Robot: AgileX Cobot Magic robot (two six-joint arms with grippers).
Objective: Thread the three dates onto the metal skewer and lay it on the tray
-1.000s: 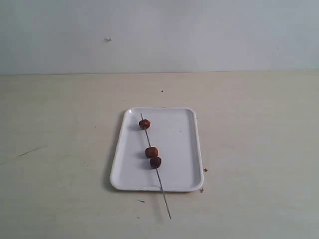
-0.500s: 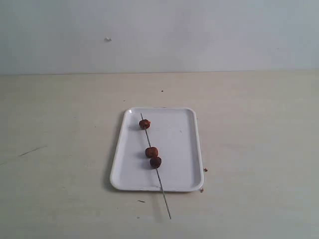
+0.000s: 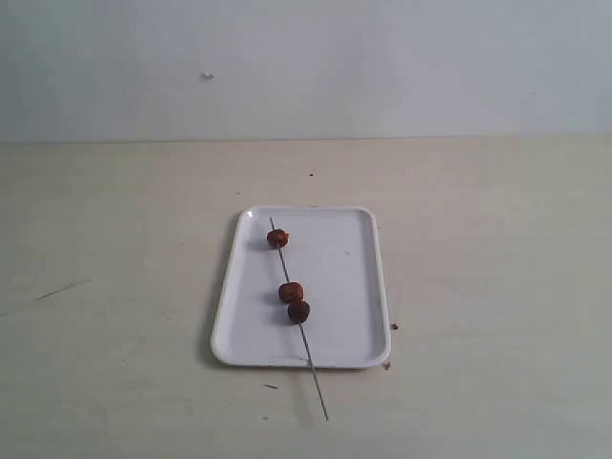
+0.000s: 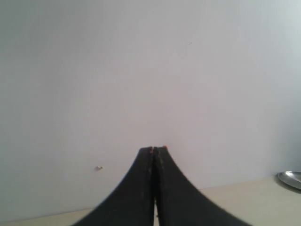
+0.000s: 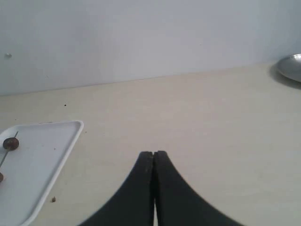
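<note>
Tray [image 3: 349, 287]: lay flat on the table [image 3: 497, 239], white, rim low.
Skewer [image 3: 316, 387]: lay slantwise along the tray, its near end jutting past the tray's near rim onto the table.
Dates [image 3: 291, 292]: all three sat on the skewer, inside the tray. One was near the tray's far end and two were touching around its middle.
Crumbs [image 3: 393, 326]: just outside the tray's near corner.
My left pincer [image 4: 154, 149]: clenched on nothing, tips pressed together, facing the wall [image 4: 141, 70].
My right pincer [image 5: 153, 153]: clenched, empty, above bare table, apart from the tray.

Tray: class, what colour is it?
The tray is plain white, and the exterior view shows it best.
</note>
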